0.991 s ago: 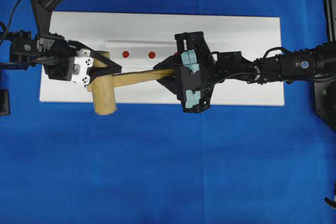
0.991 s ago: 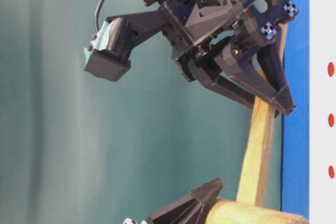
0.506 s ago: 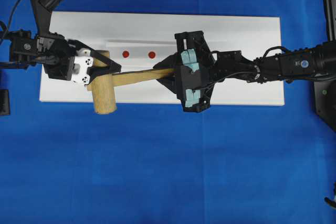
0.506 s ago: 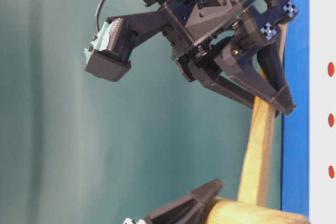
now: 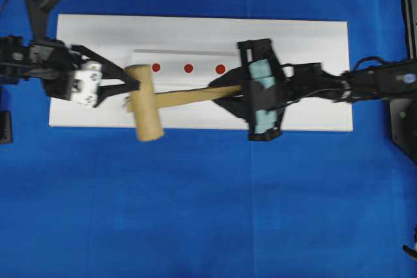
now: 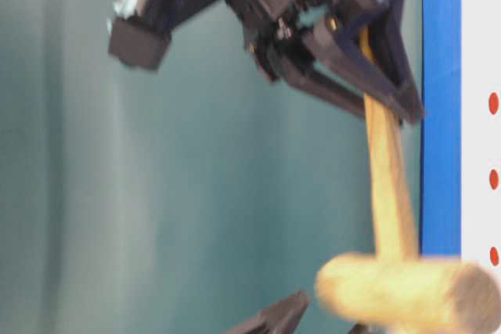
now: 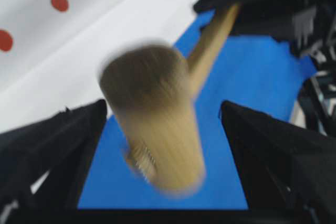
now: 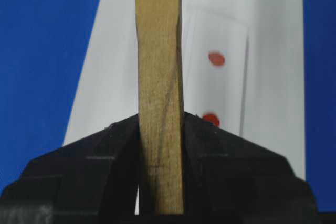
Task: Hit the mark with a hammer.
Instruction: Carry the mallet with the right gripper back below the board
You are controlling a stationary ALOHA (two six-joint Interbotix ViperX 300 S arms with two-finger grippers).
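The hammer [image 5: 147, 103] is a light wooden mallet held in the air above the white block [image 5: 306, 43]. Its head [image 7: 157, 129] shows blurred, and its handle [image 8: 160, 66] runs right into my right gripper [image 5: 225, 90], which is shut on the handle [image 6: 387, 170]. My left gripper [image 5: 130, 87] stands open just left of the head. In the left wrist view its fingers [image 7: 58, 145] stand well apart on either side of the head with blue gaps between. Three red marks [image 5: 156, 68], [image 5: 188, 68], [image 5: 220, 69] sit in a row on the block, behind the handle.
The white block lies on a blue cloth [image 5: 195, 213] that stretches wide in front. A raised strip [image 8: 218, 82] on the block carries the red marks [image 6: 493, 179]. A black fixture [image 5: 404, 115] stands at the right edge.
My left gripper opened, let go of the hammer head and drew back to the left. My right gripper shifted right with the hammer, uncovering a third red mark.
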